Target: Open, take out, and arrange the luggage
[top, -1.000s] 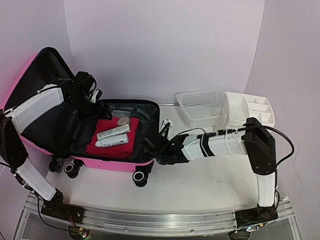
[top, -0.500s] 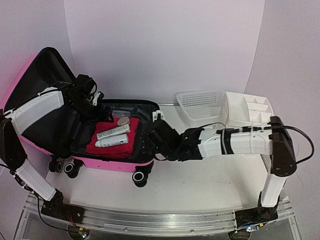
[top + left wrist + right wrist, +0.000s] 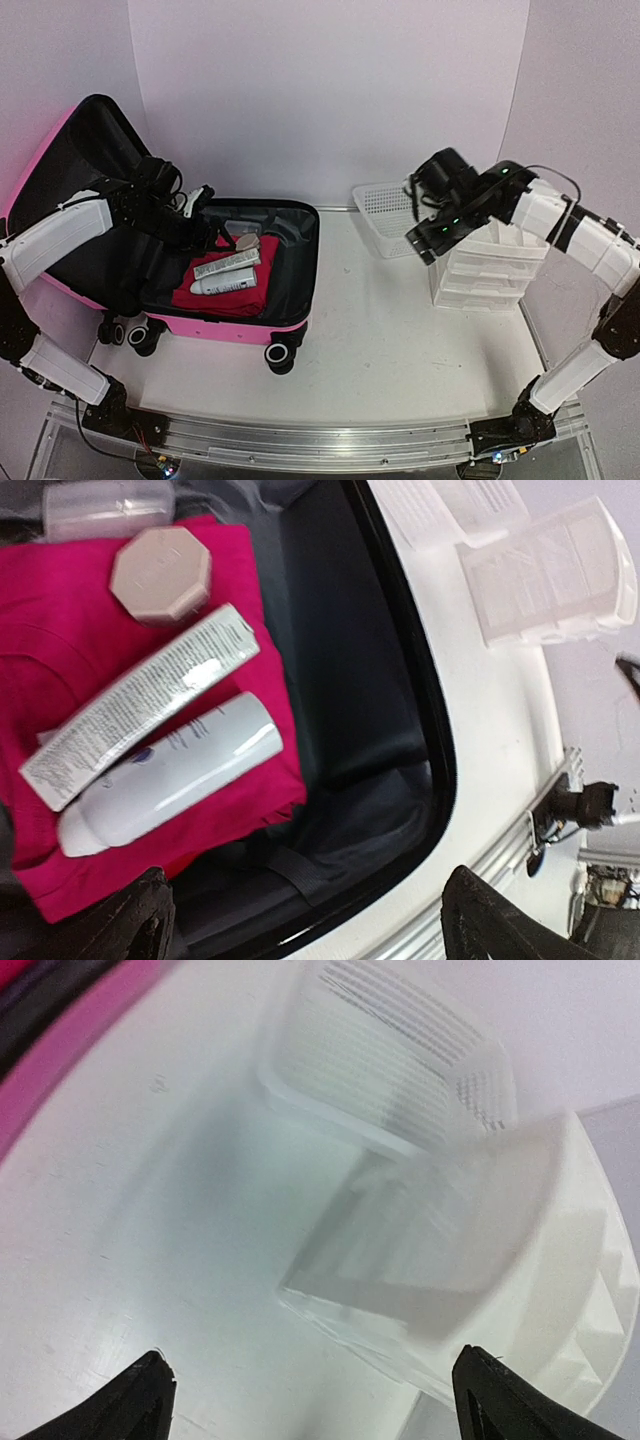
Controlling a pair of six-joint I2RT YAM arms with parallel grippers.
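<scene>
The luggage is a hot-pink hard-shell suitcase lying open on the table, its lid propped up at the left. On its black lining lies a magenta cloth bearing a white tube, a white bottle and a beige octagonal compact. A clear container sits behind them. My left gripper hovers open over the back left of the case; in its wrist view the left gripper holds nothing. My right gripper is raised beside the basket, and its wrist view shows the right gripper open and empty.
A white mesh basket stands at the back right, with a white drawer organizer right of it. Both fill the right wrist view as basket and organizer. The suitcase wheels jut toward the near edge.
My right arm has left the suitcase's front right corner, swung up and right to the basket, and its gripper has opened. The left gripper has shifted slightly right over the case.
</scene>
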